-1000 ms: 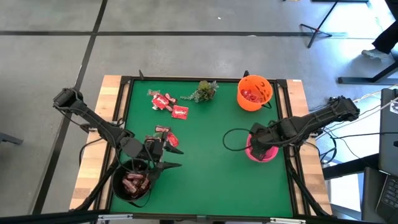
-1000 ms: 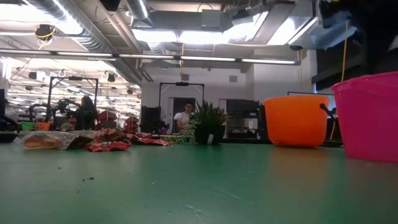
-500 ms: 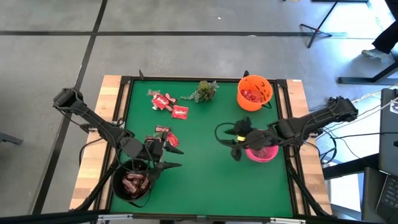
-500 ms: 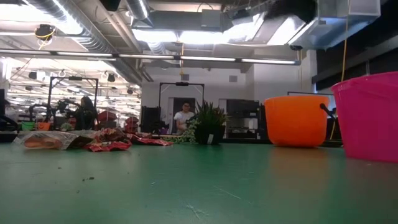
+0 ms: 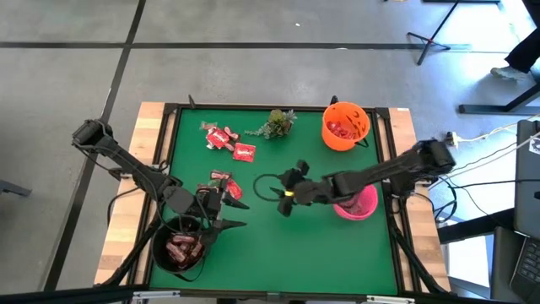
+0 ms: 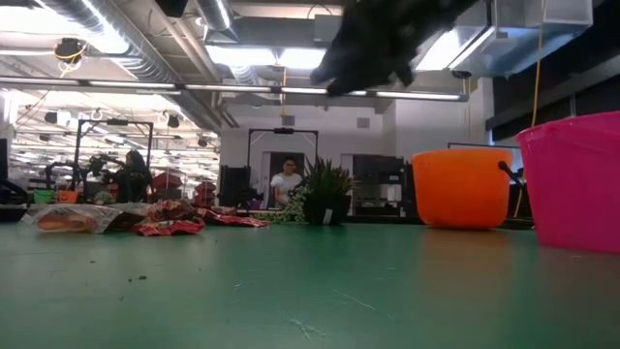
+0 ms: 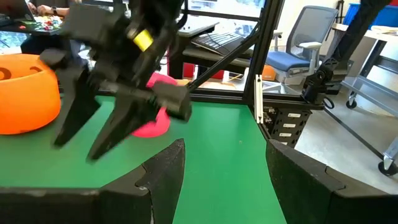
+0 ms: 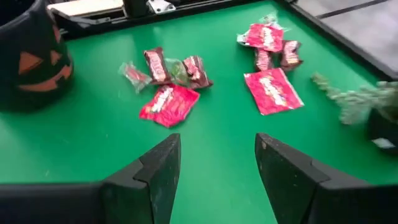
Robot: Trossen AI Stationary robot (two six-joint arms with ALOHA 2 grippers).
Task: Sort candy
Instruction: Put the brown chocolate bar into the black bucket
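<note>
A green-topped table (image 5: 278, 236) with pale wooden edges carries two loose clusters of candy (image 5: 228, 140) on its left half, a green sprig (image 5: 275, 123), an orange bowl (image 5: 345, 126), a pink bowl (image 5: 359, 206) and a black pumpkin-faced bowl (image 5: 179, 250).

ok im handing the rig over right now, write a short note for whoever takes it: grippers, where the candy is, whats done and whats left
Left gripper: jaws open, empty, parked by the black bowl.
Right gripper: jaws open, empty, above mid-table, facing the loose candy.
Candy: some in the black bowl, some in the orange bowl. Contents of the pink bowl are hidden by the arm.
Left: two loose groups on the green mat, one near the left gripper, one at the far edge beside the plant sprig.
</note>
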